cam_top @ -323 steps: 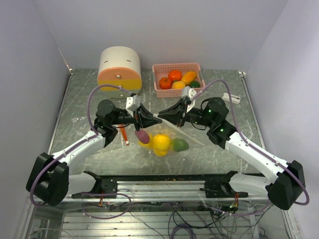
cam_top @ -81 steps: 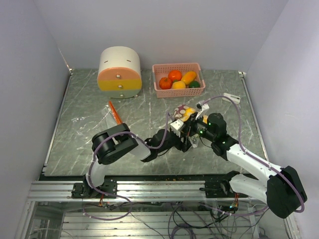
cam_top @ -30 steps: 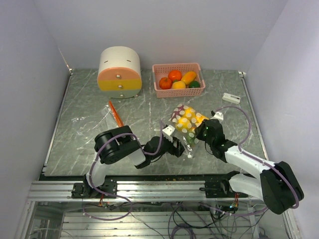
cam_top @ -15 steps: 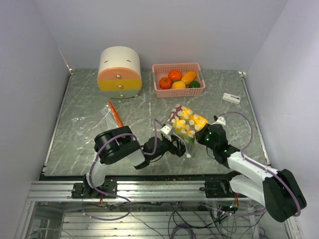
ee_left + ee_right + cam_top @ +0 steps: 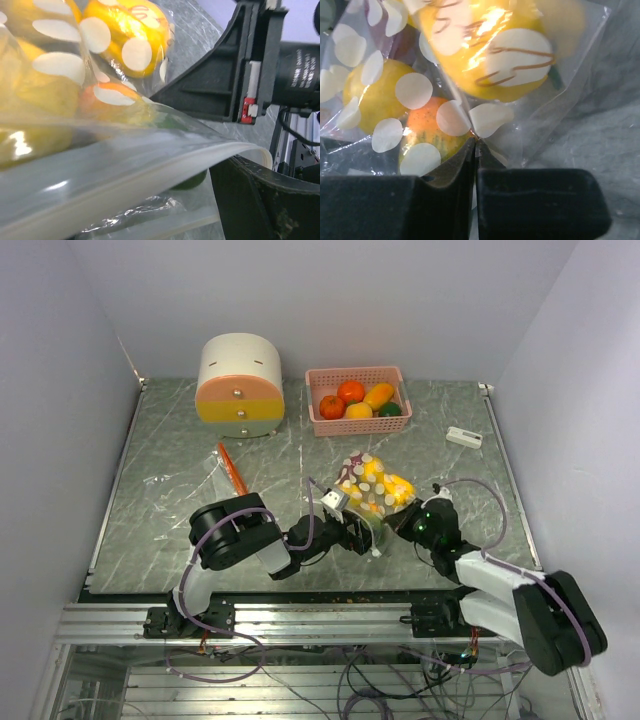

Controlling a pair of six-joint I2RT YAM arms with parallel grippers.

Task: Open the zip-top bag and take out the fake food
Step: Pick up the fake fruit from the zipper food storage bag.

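The left tool is spread wide, with the zip strip of the bag running past its lower finger. The right tool is pressed together, pinching the bag's film just under the food. The bag rests on the table between the two tools, its long axis running near to far; the filled end lies on the table and the mouth points toward the left tool. Beyond both tools stand a basket and a drawer box. A carrot lies on the table, well left of them.

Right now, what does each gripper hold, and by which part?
Right gripper pinches the zip-top bag by its film edge; left gripper is open, holding nothing.
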